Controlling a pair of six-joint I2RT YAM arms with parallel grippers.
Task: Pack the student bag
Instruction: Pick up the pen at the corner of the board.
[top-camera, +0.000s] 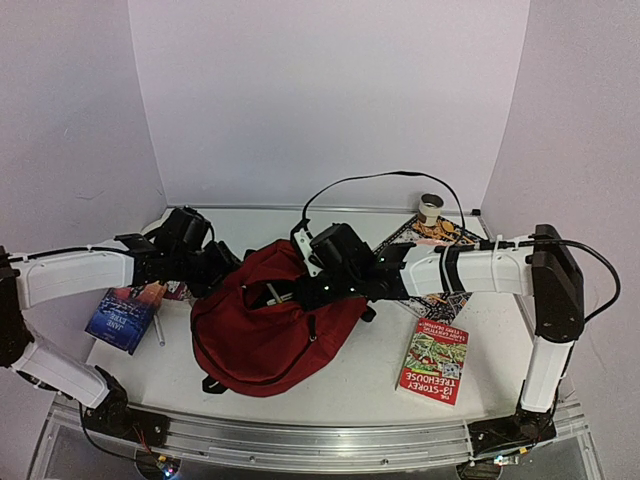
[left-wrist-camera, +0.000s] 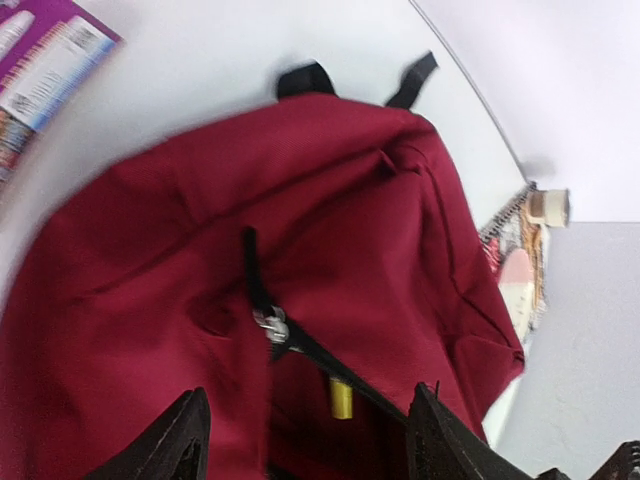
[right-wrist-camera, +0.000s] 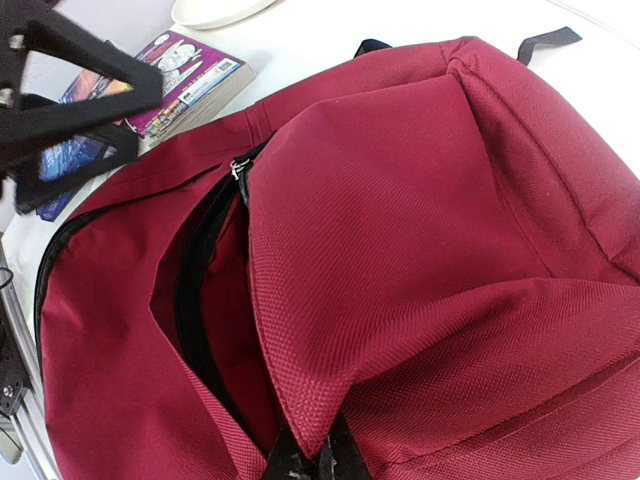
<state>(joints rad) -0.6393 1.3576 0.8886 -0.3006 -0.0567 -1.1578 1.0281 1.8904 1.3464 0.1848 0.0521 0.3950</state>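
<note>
progress: student bag (top-camera: 265, 325) unzipped; books (top-camera: 433, 360) beside it unpacked
left hand (left-wrist-camera: 305, 440): spread open
right hand (right-wrist-camera: 315, 462): bag edge pinched

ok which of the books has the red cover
The treehouse book, right of the backpack near the front edge; the book on the left is blue.

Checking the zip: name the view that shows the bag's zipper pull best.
The left wrist view: the silver zipper pull sits mid-frame and close on the student bag, opening below it. The right wrist view shows it smaller, atop the open zip. The top external view is too distant to make it out.
</note>
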